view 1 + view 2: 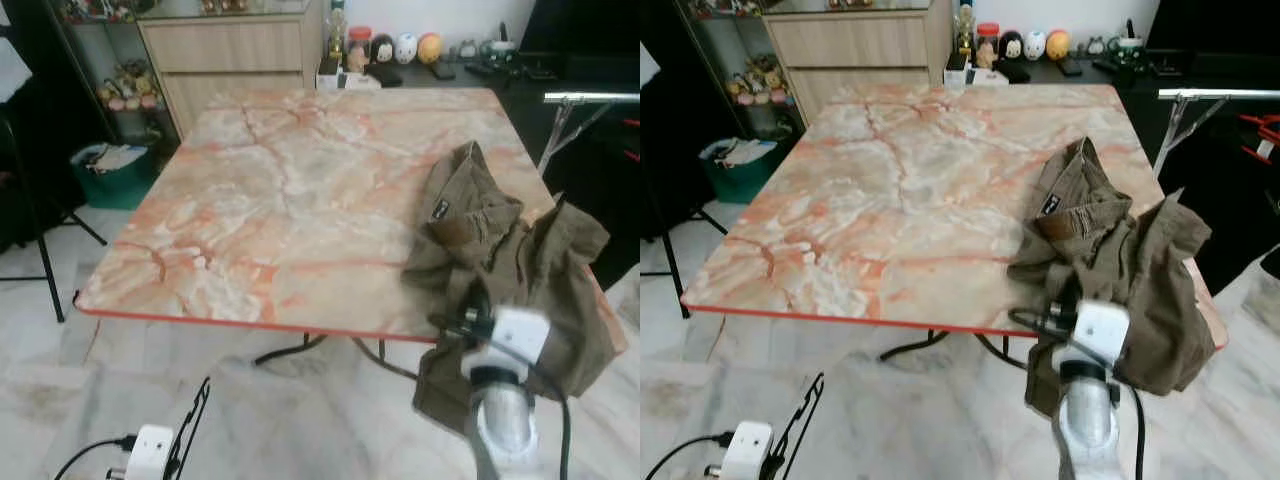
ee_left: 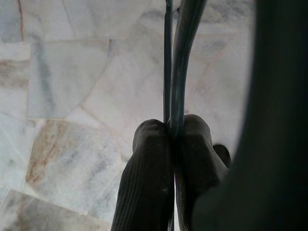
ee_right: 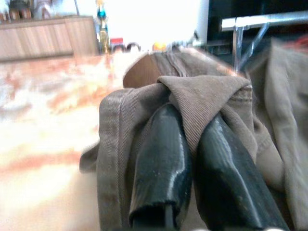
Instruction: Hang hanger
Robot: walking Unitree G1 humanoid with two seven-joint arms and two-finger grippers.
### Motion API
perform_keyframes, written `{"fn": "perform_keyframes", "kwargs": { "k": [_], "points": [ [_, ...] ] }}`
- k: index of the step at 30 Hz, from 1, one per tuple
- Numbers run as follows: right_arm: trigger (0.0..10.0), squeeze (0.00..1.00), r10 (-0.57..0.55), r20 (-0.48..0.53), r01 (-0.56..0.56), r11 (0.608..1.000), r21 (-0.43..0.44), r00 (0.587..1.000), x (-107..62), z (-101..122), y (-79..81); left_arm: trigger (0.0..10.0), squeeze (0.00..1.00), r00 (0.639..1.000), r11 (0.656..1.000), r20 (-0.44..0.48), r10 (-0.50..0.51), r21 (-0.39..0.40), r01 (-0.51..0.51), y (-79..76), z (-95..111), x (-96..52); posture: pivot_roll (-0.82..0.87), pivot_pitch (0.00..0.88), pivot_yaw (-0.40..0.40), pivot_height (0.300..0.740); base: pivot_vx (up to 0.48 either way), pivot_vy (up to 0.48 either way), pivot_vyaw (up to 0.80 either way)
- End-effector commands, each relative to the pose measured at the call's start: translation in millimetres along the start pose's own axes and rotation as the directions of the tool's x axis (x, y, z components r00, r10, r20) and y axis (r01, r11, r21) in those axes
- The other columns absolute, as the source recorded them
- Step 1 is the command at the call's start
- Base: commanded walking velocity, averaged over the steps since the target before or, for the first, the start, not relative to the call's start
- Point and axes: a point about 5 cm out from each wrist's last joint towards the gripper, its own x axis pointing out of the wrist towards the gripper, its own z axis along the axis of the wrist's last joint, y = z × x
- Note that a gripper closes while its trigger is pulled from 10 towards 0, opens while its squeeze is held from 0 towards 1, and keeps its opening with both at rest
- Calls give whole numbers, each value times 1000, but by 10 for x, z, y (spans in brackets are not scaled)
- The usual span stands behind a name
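An olive-brown garment (image 1: 510, 250) lies crumpled on the front right corner of the marble table (image 1: 280, 200), and part of it hangs over the edge. My right gripper (image 3: 189, 126) is shut on a fold of this cloth, which wraps over both black fingers (image 3: 161, 159). The right wrist (image 1: 515, 340) sits low against the hanging part. Low at the left, above the floor, my left gripper (image 2: 169, 126) is shut on the thin dark wire of a hanger (image 2: 180, 57). The hanger (image 1: 197, 410) also pokes up beside the left wrist (image 1: 150, 450).
A silver clothes rail (image 1: 590, 97) stands to the right of the table. Behind the table are a wooden cabinet (image 1: 230, 50) and a dark shelf with figurines (image 1: 400, 48). A green bin (image 1: 115, 170) and a tripod leg (image 1: 45, 260) stand at the left.
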Motion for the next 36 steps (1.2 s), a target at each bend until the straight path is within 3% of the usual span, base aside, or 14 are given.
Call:
{"fn": "perform_keyframes", "kwargs": {
  "k": [1, 2, 3, 5, 8, 10, 12, 17, 21, 24, 28, 29, 30, 36],
  "points": [
    [6471, 0, -15, 24, 14, 1000, 14, 1000, 87, 96, -34, 10000, 0, 1000, 1000, -22, 2, 19, -1, 12, -47, -15, 115, 5, 44, 740, 0, 0, 0],
    [10000, 0, 6, 84, -7, 1000, 10, 996, 275, 244, -25, 10000, 0, 1000, 1000, -23, 4, 17, -4, 15, -48, -16, 109, 4, 52, 740, 0, 0, 0],
    [10000, 0, 6, 84, -7, 1000, 10, 996, 275, 244, -25, 10000, 0, 1000, 1000, -23, 4, 17, -4, 15, -48, -16, 109, 4, 52, 740, 0, 0, 0],
    [10000, 0, 35, 171, -33, 999, -12, 985, 576, 496, -16, 10000, 0, 1000, 1000, -20, 7, 15, -7, 21, -40, -14, 102, 4, 57, 740, 0, 0, 0],
    [10000, 0, 39, 199, -36, 999, -15, 979, 694, 595, -21, 10000, 0, 1000, 1000, -17, 7, 14, -7, 23, -33, -12, 105, 3, 54, 740, 0, 0, 0],
    [10000, 0, 40, 219, -36, 999, -24, 975, 893, 730, -28, 10000, 0, 1000, 1000, -16, 10, 12, -10, 27, -30, -12, 107, 3, 55, 740, 0, 0, 0],
    [10000, 0, 42, 218, -36, 999, -32, 975, 954, 765, -28, 10000, 0, 1000, 1000, -17, 11, 11, -10, 28, -33, -12, 107, 3, 55, 740, 0, 0, 0],
    [10000, 0, 34, 144, -22, 996, -82, 989, 1318, 850, -108, 10000, 0, 1000, 1000, -19, 12, 11, -12, 30, -31, -11, 110, 0, 55, 740, 0, 0, 0],
    [10000, 0, 19, 69, -9, 988, -156, 997, 1444, 814, -169, 10000, 0, 1000, 1000, -16, 12, 13, -12, 25, -21, -6, 110, 0, 53, 740, 0, 0, 0],
    [10000, 0, 10, 35, -4, 986, -165, 999, 1479, 791, -200, 10000, 0, 1000, 1000, -13, 12, 13, -12, 23, -12, -3, 112, 2, 52, 740, 0, 0, 0],
    [10000, 0, -2, -108, -20, 978, -205, 994, 1450, 536, -231, 10000, 0, 1000, 1000, -7, 10, 14, -10, 16, -1, 1, 114, 0, 51, 740, 0, 0, 0],
    [10000, 0, -16, -180, -25, 974, -224, 984, 1393, 382, -239, 10000, 0, 1000, 1000, -7, 8, 16, -8, 11, -4, 0, 118, 1, 51, 740, 0, 0, 0],
    [10000, 0, -16, -180, -25, 974, -224, 984, 1393, 382, -239, 10000, 0, 1000, 1000, -7, 8, 16, -8, 11, -4, 0, 118, 1, 51, 740, 0, 0, 0],
    [10000, 0, -35, -387, -55, 974, -220, 921, 1088, -162, -215, 10000, 0, 1000, 1000, 1, 4, 17, -4, 2, -2, -2, 126, 5, 51, 740, 0, 0, 0]
  ]
}}
